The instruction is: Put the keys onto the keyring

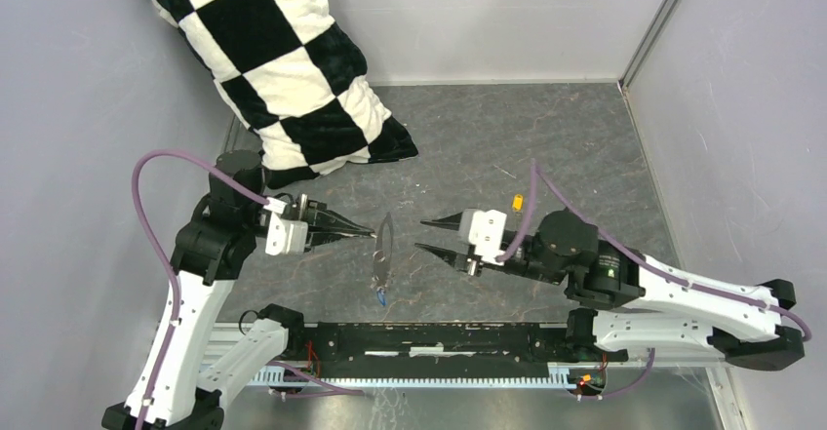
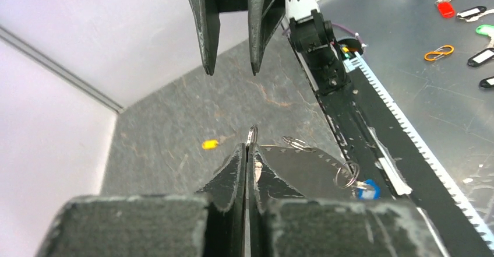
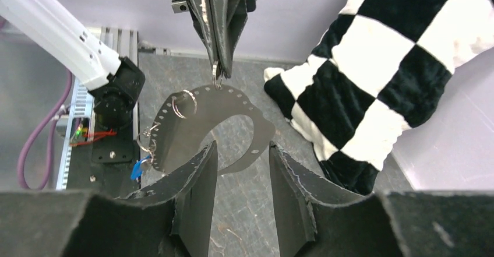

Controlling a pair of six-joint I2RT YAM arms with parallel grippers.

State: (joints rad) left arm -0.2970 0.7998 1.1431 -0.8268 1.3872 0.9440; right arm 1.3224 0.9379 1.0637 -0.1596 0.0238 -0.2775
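I'm holding the keyring (image 3: 228, 101) hanging above the counter (image 1: 488, 128), my left pincer (image 1: 371, 227) clamping its top edge. The blue key (image 1: 380, 298) is dangling from the keyring's lower end. My right pincer (image 1: 420, 235) is hovering part-open just beside the keyring, and the yellow key (image 1: 518, 199) is lying well apart from it.

Pale lilac walls (image 1: 488, 11) enclose a dark slate-patterned tabletop (image 1: 527, 137); a black-and-white checkered cushion (image 1: 283, 69) leans in the far-left corner.
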